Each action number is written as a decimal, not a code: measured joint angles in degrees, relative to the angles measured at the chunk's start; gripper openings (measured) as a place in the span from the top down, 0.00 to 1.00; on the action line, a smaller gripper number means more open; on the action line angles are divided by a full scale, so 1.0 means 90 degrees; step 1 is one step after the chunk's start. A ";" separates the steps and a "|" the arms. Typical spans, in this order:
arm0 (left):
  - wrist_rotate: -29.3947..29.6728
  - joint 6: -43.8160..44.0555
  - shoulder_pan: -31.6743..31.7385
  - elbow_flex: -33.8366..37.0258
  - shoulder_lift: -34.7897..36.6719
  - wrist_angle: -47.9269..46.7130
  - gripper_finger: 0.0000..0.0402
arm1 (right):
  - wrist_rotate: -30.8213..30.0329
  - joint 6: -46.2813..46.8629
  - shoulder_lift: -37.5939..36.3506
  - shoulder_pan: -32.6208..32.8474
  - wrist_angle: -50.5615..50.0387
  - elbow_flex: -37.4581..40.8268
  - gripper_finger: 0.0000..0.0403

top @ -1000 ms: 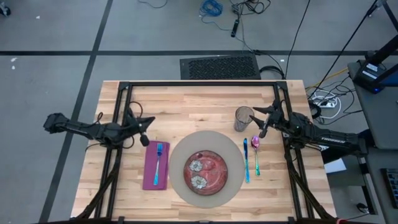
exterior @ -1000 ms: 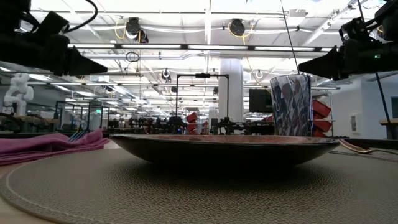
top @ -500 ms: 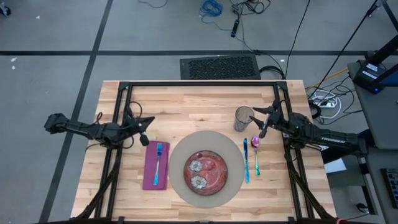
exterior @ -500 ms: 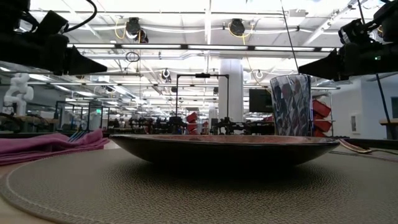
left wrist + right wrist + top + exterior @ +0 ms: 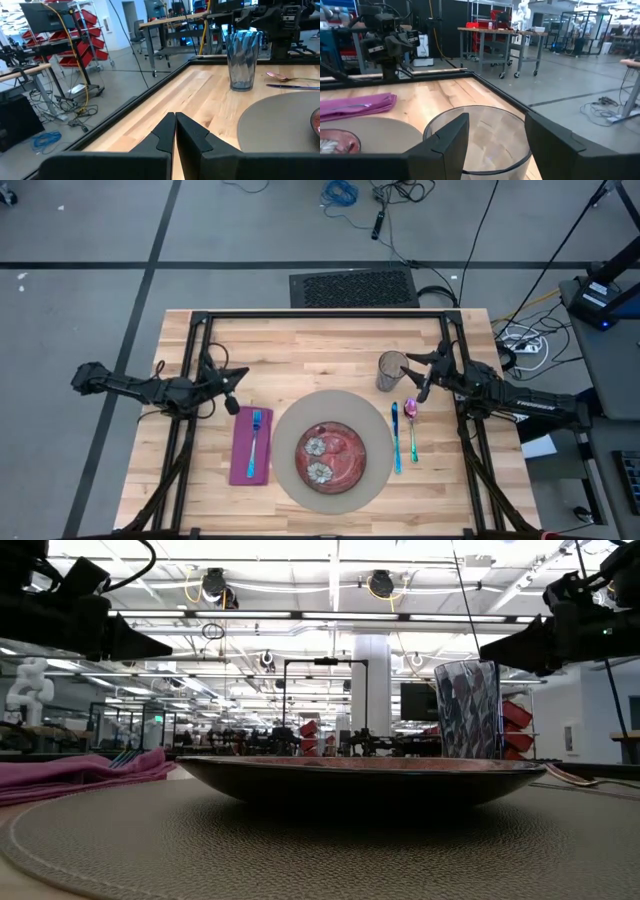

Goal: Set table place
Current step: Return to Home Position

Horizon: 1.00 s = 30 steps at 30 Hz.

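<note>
Here the light-wood table [image 5: 330, 340] stands on grey floor [image 5: 80, 240], left hand [image 5: 175, 116] closed, right hand [image 5: 496, 118] part open.

Bright even overhead light; ceiling strip lights [image 5: 334, 570] glare, low view; faint shadows on table [image 5: 300, 350].

High camera looks straight down; low one, level, shares the plate [image 5: 331, 457].

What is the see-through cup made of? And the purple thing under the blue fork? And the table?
Clear ribbed tumbler: glass or clear plastic, glossy; the wood shows through it. Purple rectangular napkin: likely soft cloth, matte; it bunches in folds in the low view. Light plank tabletop: pale wood, smooth; grain and seams show.
</note>
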<state>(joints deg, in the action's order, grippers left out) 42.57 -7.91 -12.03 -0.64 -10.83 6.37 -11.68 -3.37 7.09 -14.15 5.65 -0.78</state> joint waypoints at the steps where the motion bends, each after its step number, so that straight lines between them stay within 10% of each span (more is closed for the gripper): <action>1: 0.0000 0.0001 0.0000 0.0002 0.0000 0.0000 1.00 | 0.0000 0.0069 0.0000 0.0000 0.0000 0.0000 0.55; 30: -0.0002 -0.0001 0.0000 -0.0005 0.0000 0.0000 1.00 | -0.0005 0.0114 0.0000 0.0000 0.0000 0.0000 0.55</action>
<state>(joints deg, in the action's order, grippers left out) 42.54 -7.92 -12.03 -0.69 -10.83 6.37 -11.73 -2.35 7.09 -14.15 5.65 -0.78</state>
